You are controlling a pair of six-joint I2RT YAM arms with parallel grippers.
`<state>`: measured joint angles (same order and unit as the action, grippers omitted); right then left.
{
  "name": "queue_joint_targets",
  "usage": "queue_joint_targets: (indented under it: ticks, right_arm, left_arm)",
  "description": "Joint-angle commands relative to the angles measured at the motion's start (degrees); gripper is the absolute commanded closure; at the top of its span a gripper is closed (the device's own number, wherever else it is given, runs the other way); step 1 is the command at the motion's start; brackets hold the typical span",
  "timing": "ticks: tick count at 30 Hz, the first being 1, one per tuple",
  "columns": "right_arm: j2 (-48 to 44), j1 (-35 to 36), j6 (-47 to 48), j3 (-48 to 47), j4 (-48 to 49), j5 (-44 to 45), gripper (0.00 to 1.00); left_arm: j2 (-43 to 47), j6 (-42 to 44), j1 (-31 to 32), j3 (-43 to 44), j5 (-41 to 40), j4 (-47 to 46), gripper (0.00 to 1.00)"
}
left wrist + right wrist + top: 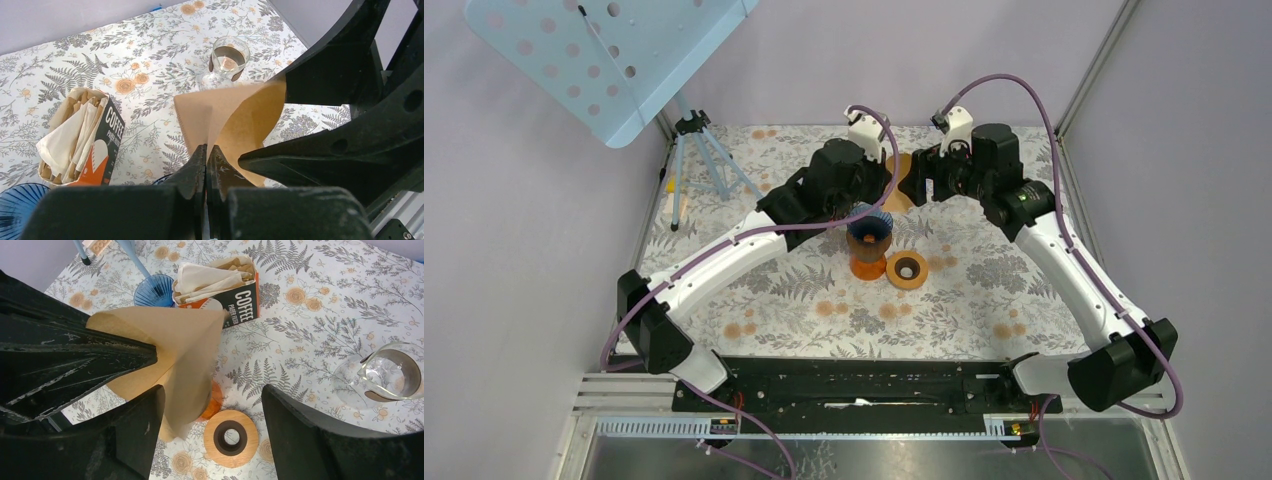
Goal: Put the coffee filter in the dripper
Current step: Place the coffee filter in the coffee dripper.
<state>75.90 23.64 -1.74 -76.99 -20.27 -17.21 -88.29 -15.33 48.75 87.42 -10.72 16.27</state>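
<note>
The brown paper coffee filter [235, 120] is a flattened cone, and my left gripper [206, 148] is shut on its side edge. From above, the filter [902, 172] hangs between the two grippers, just behind the dripper [869, 226], a blue ribbed cup on an orange base. My left gripper [884, 196] is right above the dripper. My right gripper [212, 392] faces it, open, with the filter [175, 350] hanging by its left finger, untouched by the right one. The filter hides the dripper there, apart from its orange base [216, 401].
A round wooden ring [231, 437] lies right of the dripper. A box of paper filters [225, 290] stands beyond, with another blue ribbed piece [154, 290] beside it. A glass carafe [229, 57] sits farther back. A small tripod [699, 150] stands at the far left.
</note>
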Motion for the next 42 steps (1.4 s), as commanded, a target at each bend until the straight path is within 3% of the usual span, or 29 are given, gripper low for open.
queue_joint_targets:
  ticks: [1,11,18,31,34,42]
  right_arm:
    - [-2.46,0.53,1.12,0.36,2.01,-1.62,0.22]
    - [-2.62,0.53,0.96,0.63,2.26,-0.18,0.24]
    - [-2.13,0.53,0.38,-0.04,1.8,4.77,0.34]
    - [-0.21,0.53,-2.63,-1.12,2.37,4.88,0.55]
    - [-0.22,0.53,-2.74,-1.23,2.42,4.95,0.63]
    - [-0.33,0.53,-3.03,-1.67,1.99,5.73,0.98]
  left_arm:
    - [-0.8,-1.45,0.24,3.69,-0.38,-2.44,1.0]
    - [-1.09,-1.76,0.29,3.91,0.3,-2.15,1.0]
    - [-0.68,-1.55,0.26,3.04,0.68,-2.73,1.0]
    - [-1.74,-0.61,0.86,3.45,0.79,-3.44,1.0]
    - [-1.88,-0.09,1.08,3.53,0.3,-3.46,1.0]
    - [-2.52,1.98,1.49,3.62,-4.5,-3.37,1.0]
